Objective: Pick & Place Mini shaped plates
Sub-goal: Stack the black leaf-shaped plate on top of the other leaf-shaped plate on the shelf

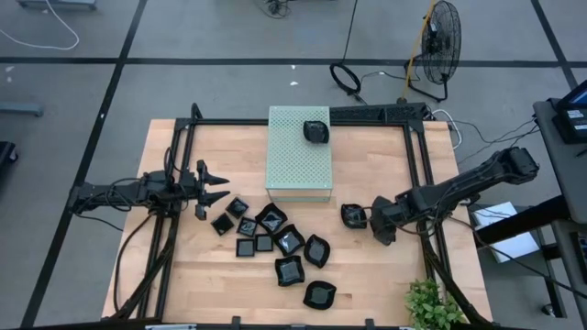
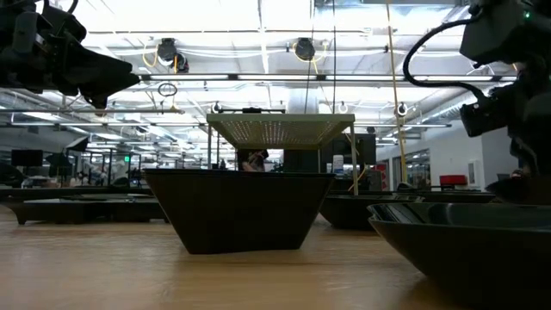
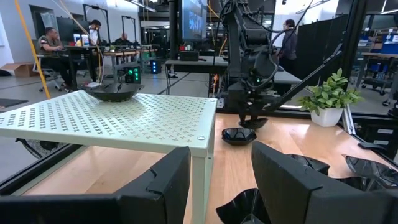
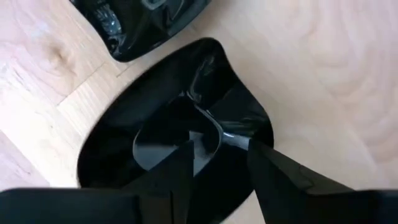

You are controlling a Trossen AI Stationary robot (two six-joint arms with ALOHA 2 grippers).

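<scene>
The pale green perforated box [image 1: 299, 154] stands at the table's middle far side with one mini plate [image 1: 315, 131] on its top. Several glossy black mini plates [image 1: 275, 243] lie in a loose cluster on the wood in front of it. My right gripper [image 4: 221, 149] points steeply down, open, over a rounded plate [image 4: 180, 124] right of the box. One finger is over the plate's hollow and the other at its rim. A second plate [image 1: 353, 215] lies just beside it. My left gripper [image 1: 215, 186] waits level and open at the left, above the table. My right gripper comes at the rounded plate from above, its fingers astride the plate's rim [image 4: 249, 138]. I cannot tell whether the fingertips [image 4: 186, 152] touch it. The plate lies flat on the table.
A black frame rail [image 1: 417, 156] runs along the table's right side under my right arm. A potted plant [image 1: 431, 307] stands at the near right corner. People sit and stand in the room beyond the table's far side.
</scene>
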